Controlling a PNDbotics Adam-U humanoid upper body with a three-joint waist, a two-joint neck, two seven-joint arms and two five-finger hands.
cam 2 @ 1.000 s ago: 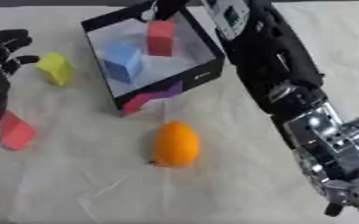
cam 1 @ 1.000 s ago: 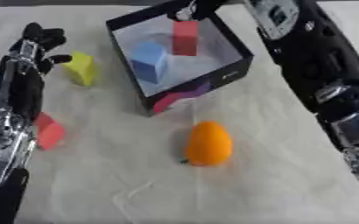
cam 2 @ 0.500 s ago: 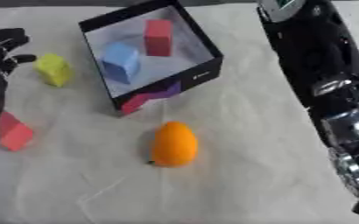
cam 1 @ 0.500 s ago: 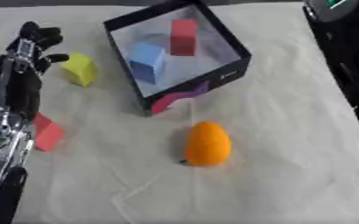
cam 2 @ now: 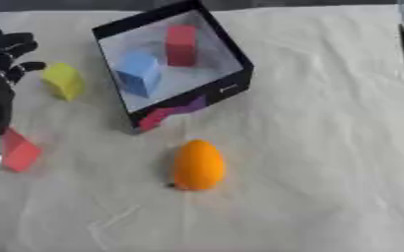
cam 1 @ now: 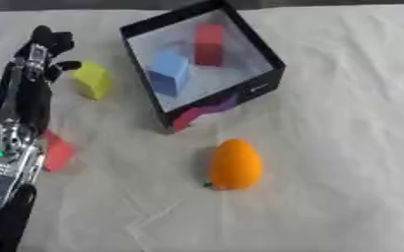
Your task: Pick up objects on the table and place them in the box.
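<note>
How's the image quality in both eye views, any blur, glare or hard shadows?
Left eye view: soft all over, edges of the orange fruit and the box fuzzy; lighting even, no glare, faint shadows only. Right eye view: same softness; left robot hand is a dark blur at the edge.

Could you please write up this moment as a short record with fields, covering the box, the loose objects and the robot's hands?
box: black box with a pale floor, open at the top, far centre of the table
in box: blue block; red block
on table: orange fruit-shaped object near centre; yellow block left of the box; red block at left edge
left hand: left hand hovers above the table beside the yellow block, fingers relaxed, holding nothing
right hand: not in view; only a dark strip of arm at the right eye view's right edge
</note>
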